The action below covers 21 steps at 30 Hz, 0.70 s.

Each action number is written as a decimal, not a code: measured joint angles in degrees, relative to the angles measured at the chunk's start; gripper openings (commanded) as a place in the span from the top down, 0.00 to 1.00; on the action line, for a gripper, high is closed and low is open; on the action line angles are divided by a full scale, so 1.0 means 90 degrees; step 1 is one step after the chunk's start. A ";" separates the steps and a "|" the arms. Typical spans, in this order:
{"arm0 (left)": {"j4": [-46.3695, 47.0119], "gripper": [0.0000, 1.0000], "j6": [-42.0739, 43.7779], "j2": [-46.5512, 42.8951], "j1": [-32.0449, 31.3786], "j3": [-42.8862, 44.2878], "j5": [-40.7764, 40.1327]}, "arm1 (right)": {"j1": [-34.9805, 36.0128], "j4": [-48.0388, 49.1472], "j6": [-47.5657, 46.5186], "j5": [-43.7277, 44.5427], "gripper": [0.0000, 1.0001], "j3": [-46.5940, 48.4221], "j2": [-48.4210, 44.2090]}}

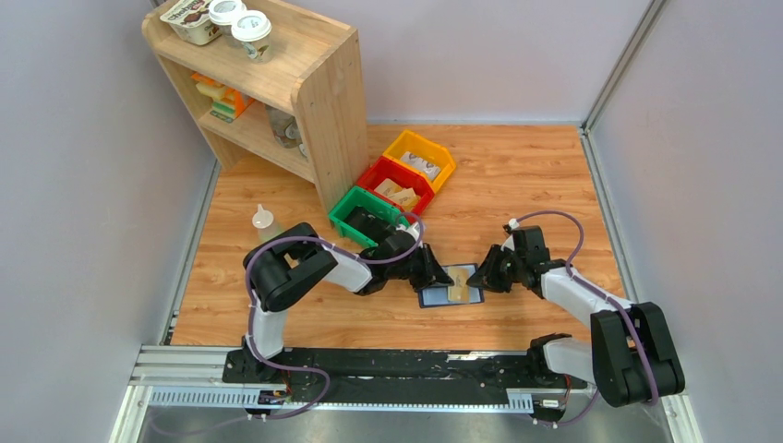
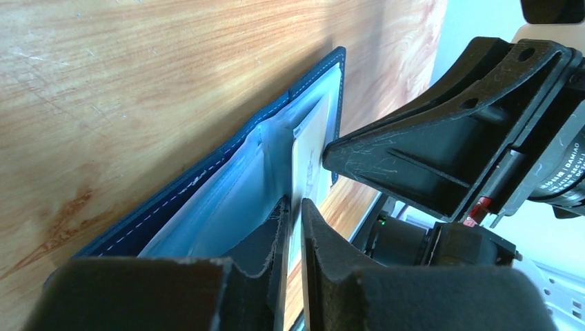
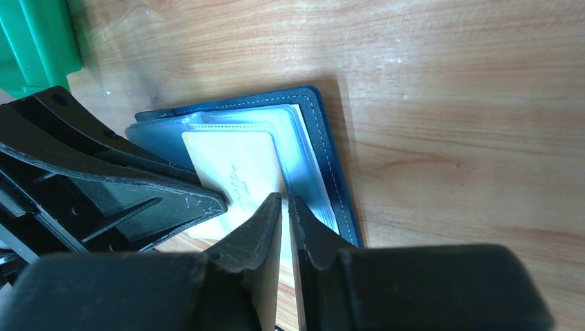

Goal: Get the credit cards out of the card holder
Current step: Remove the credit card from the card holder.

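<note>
Nearest the arm bases, the open card holder (image 3: 324,158) lies flat on the desk (image 1: 517,175), navy cover down and its clear slotted inside facing up, with both arms meeting over it from either side. The right gripper (image 3: 285,207) is pressed almost together, only a thin slit left, and the near edge of the tan credit card (image 3: 234,169) runs into that slit, so it looks pinched there. The card lies across the holder's inner face, partly out of its sleeve. The left gripper (image 2: 293,221) is likewise squeezed to a narrow gap, with a pale edge that seems to be the same card running between its fingers; its tip rests at the card's other side. Beyond them stand the green bin (image 1: 343,205), red bin (image 1: 392,162) and yellow bin (image 1: 415,136) in a row, a small bottle (image 1: 264,221), and the wooden shelf (image 1: 332,92).
</note>
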 measured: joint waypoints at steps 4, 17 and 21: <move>0.0029 0.84 0.0002 -0.0053 0.0000 -0.0017 -0.0010 | 0.0000 0.0058 0.0000 -0.0024 0.82 -0.0022 0.0000; 0.0134 0.68 -0.0134 0.0022 -0.0053 0.0136 0.0070 | -0.0027 0.0180 0.0002 -0.0143 0.82 -0.0032 0.0095; 0.0148 0.82 -0.0153 0.0049 -0.0053 0.0134 0.0034 | -0.0027 0.0185 0.0002 -0.0143 0.83 -0.0034 0.0100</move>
